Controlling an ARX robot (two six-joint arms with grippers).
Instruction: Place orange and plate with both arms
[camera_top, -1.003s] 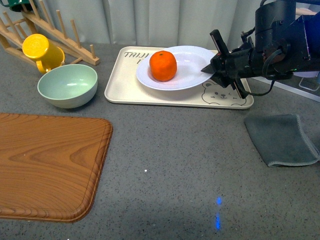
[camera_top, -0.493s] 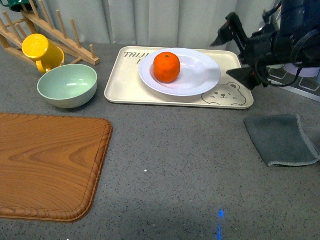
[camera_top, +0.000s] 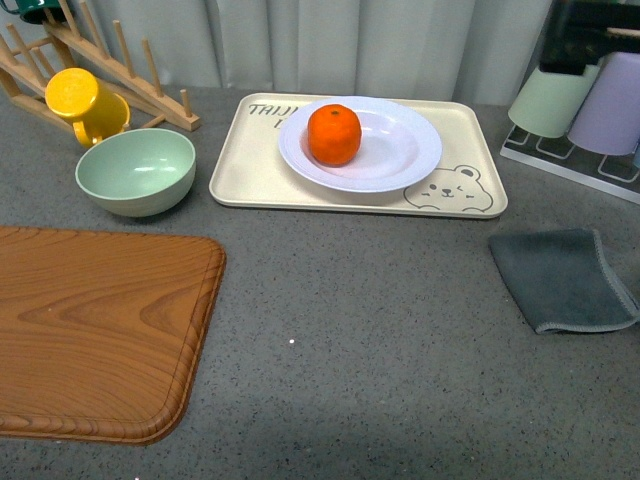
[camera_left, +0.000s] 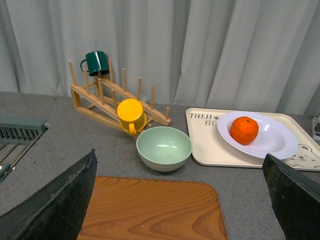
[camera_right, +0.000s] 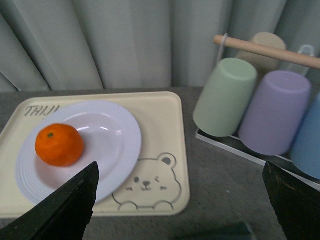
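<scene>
The orange (camera_top: 334, 134) sits in the left half of the white ridged plate (camera_top: 400, 145), which rests on the beige bear-print tray (camera_top: 250, 175) at the back of the table. Only part of my right gripper appears in the front view, at the top right. In the left wrist view, my left gripper (camera_left: 180, 192) is open over the wooden board, far from the orange (camera_left: 244, 130) and plate (camera_left: 272, 142). In the right wrist view, my right gripper (camera_right: 180, 200) is open and empty, drawn back from the plate (camera_right: 112, 135) and orange (camera_right: 59, 144), over the tray's bear corner.
A pale green bowl (camera_top: 135, 170) and a yellow mug (camera_top: 85, 103) on a wooden rack (camera_top: 120, 65) stand at the back left. A wooden cutting board (camera_top: 90, 325) fills the front left. A grey cloth (camera_top: 562, 280) lies at the right, with upturned cups (camera_top: 590, 100) behind it.
My right gripper let go of the plate's right rim and drew away up and to the right, still partly in the front view. The plate with the orange settled flat on the tray.
</scene>
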